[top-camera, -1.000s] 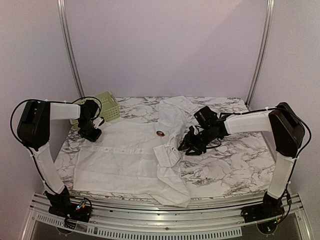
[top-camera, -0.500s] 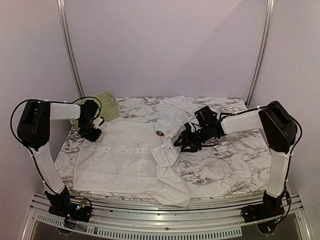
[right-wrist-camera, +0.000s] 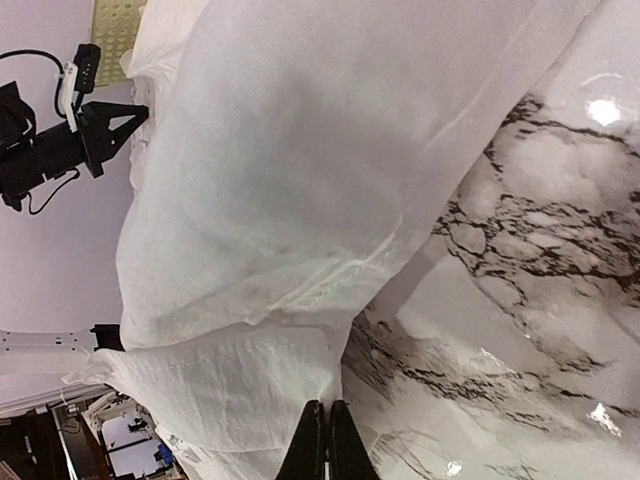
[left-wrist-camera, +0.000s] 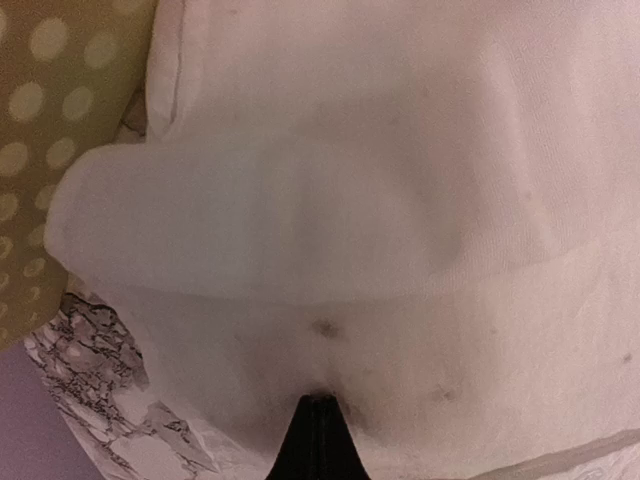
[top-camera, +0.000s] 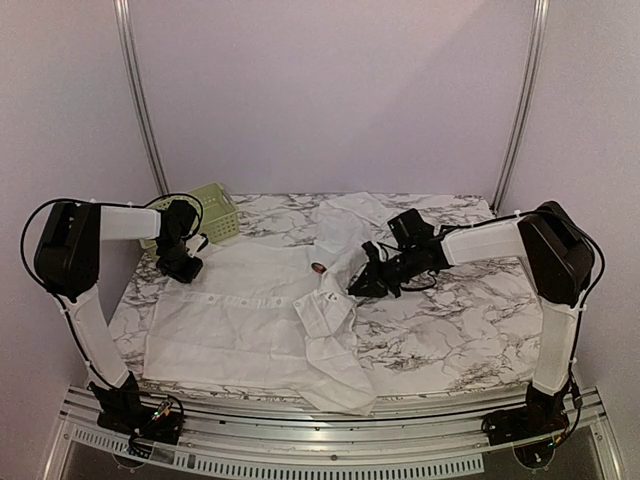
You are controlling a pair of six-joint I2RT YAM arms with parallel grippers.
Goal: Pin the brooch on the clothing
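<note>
Showing the shirt (top-camera: 235, 315) spread flat, with the brooch (top-camera: 318, 267) lying on it at 10 o'clock of the right gripper (top-camera: 358, 287), whose jaws pinch a cloth fold. Left gripper (top-camera: 183, 268) nips the shirt's 10 o'clock corner. Whether the pin is fastened cannot be told; probably fastening remains.

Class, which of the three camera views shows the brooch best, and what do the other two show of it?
The top external view. There the brooch shows as a small dark spot lying on the shirt. Neither wrist view shows it: both are filled mostly with white shirt fabric.
</note>
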